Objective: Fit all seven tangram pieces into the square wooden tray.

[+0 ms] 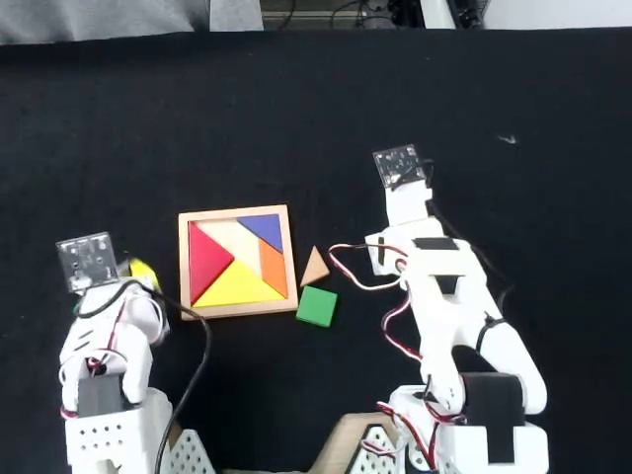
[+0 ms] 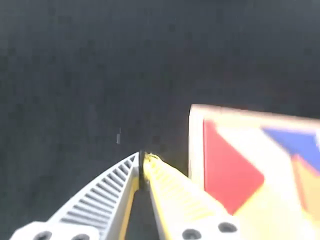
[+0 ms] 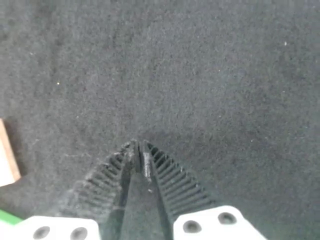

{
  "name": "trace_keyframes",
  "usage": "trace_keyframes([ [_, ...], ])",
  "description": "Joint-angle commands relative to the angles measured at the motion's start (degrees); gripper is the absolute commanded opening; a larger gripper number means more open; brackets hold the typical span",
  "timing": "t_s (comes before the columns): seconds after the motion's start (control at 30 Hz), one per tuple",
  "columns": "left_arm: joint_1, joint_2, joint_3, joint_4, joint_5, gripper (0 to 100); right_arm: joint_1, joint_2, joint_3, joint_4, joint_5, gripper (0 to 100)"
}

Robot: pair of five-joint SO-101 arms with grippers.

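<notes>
**Both grippers pinched shut, two pieces lying outside the tray**

Left gripper (image 2: 141, 159) first: its white and yellow fingers (image 2: 170, 187) are closed tip to tip, low over the black cloth (image 2: 75, 75). Just beside the yellow finger sits the square wooden tray (image 2: 195, 150), its rim near the tips. Inside, closest to those fingers, is the red triangle (image 2: 225, 167). Past it come the yellow triangle (image 1: 237, 286), the blue triangle (image 1: 263, 229) and the orange piece (image 1: 274, 267). A pale patch lies between red and blue, and I cannot tell whether it is bare floor or a piece. The left arm (image 1: 104, 346) sits folded close over its base.

Over to the right gripper (image 3: 137, 150): its ribbed fingers (image 3: 170, 180) are pressed together above the cloth. Off to their tray side and back from the tips lies the tan triangle (image 1: 314, 267), just beside the tray's rim. The green square (image 1: 317, 306) is just beside that, and both are on the cloth. The right arm (image 1: 444, 296) stretches well out from its base.
</notes>
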Motion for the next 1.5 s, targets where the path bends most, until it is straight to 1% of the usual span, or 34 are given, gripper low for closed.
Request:
trace_keyframes([
  [0.0,0.48,2.46,1.27,14.59,0.44,3,-0.97,-0.04,1.45,-1.23,0.26,1.1],
  [0.03,0.48,2.55,1.01,18.46,0.35,3,-0.79,-0.13,2.07,-1.23,0.26,1.1],
  [0.07,0.48,2.2,0.66,20.31,0.26,3,-0.62,-0.13,2.42,-0.97,0.26,1.1],
  [0.13,0.48,0.79,1.1,19.16,0.53,3,-0.53,-0.22,2.77,-0.88,0.26,1.1],
  [0.4,0.4,-1.41,1.1,19.16,0.53,3,-0.53,-0.22,2.86,-0.35,-0.09,1.1],
  [0.73,0.57,-1.41,1.1,19.16,0.53,3,-0.7,0.31,3.3,14.77,0.18,1.1],
  [0.87,0.57,-1.41,1.1,19.16,0.53,3,-0.88,-0.04,9.45,21.36,0.18,1.1],
  [1.47,0.31,-1.41,1.1,19.16,0.53,3,-0.88,0.31,9.19,21.01,0.18,1.1],
])
